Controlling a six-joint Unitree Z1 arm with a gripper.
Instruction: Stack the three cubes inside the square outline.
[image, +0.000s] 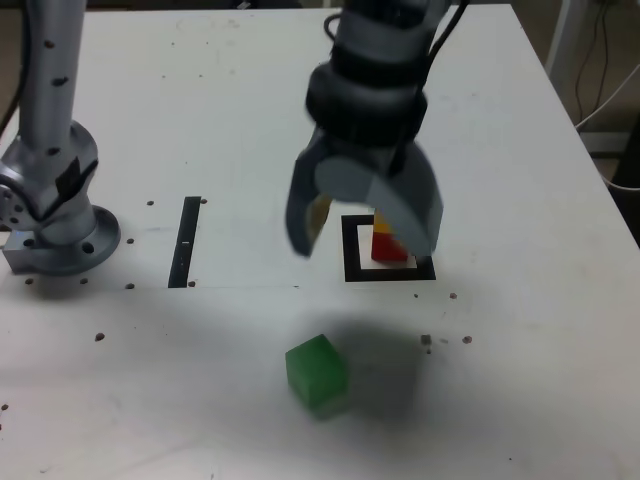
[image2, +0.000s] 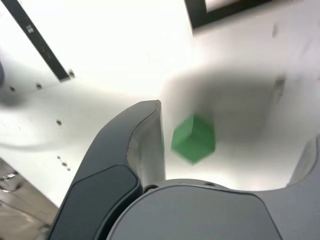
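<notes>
The green cube (image: 318, 375) lies tilted on the white table near the front, apart from the others; in the wrist view the green cube (image2: 193, 139) shows below and between the jaws. My gripper (image: 362, 240) hangs open above the table with nothing in it, between the green cube and the square outline (image: 350, 262). Inside the outline stands the red cube (image: 391, 247), partly hidden by a finger. A sliver of the yellow cube (image: 382, 220) shows on top of it. A corner of the square outline (image2: 220, 14) appears in the wrist view, where the gripper (image2: 230, 147) is also open.
A straight black strip (image: 185, 240) lies at the exterior view's left of the outline, and also shows as the black strip (image2: 40, 42) in the wrist view. The arm's base (image: 60, 225) stands at the exterior view's far left. The table's right edge (image: 600, 180) runs at the exterior view's right.
</notes>
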